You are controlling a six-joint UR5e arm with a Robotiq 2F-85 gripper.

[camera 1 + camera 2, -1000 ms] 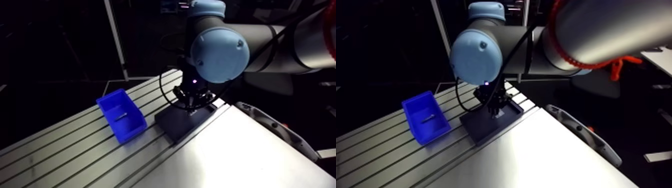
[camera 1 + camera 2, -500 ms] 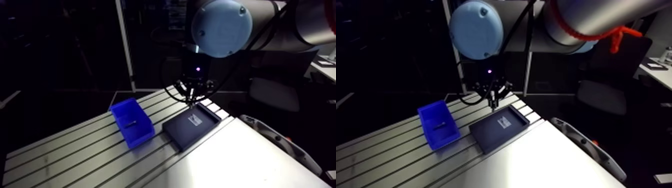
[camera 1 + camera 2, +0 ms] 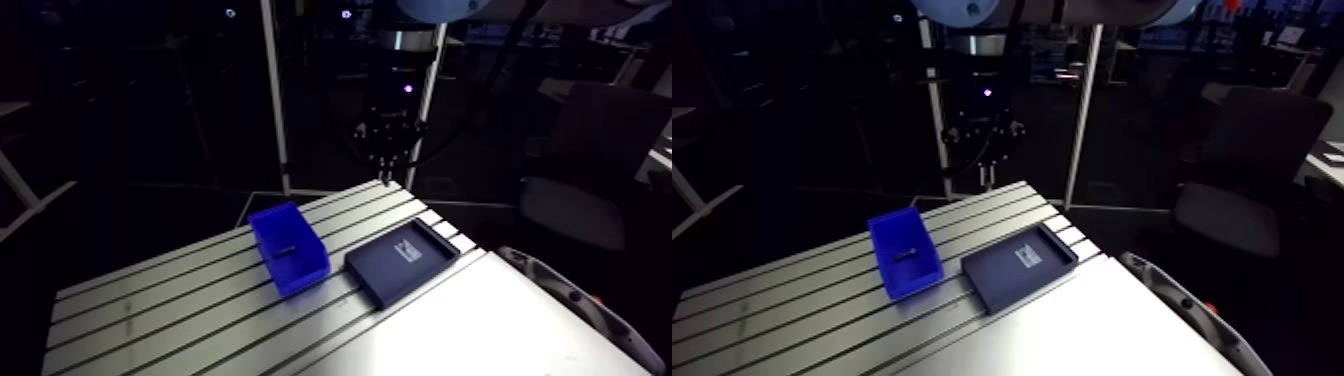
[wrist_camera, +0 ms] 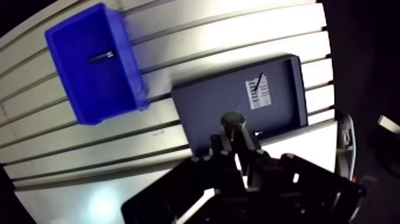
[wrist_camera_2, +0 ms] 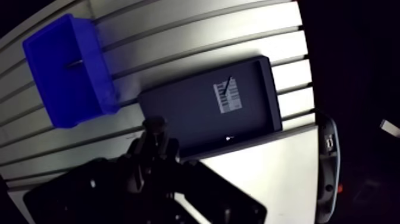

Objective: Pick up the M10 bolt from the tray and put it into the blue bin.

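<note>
My gripper [image 4: 237, 146] hangs high over the table, seen small above the far edge in the arm view [image 3: 385, 150]. In the wrist view its fingers are shut on a bolt [image 4: 233, 121], whose round head stands out between them. Far below lies the dark tray [image 4: 202, 107], bearing a white label [image 4: 257, 93] with a thin dark item across it. Beside the tray stands the blue bin [image 4: 95, 83], with a small screw [image 4: 102, 56] lying inside. The gripper is over the tray's edge, apart from the bin.
The slotted table [image 3: 170, 310] runs out past the bin, and a smooth metal plate [image 3: 480, 320] covers its near part. A grey curved piece [image 3: 570, 295] lies along the plate's right edge.
The gripper was down at the tray earlier and has since risen well above the table with the bolt. The arm camera rose with it, so the whole view shifted.
</note>
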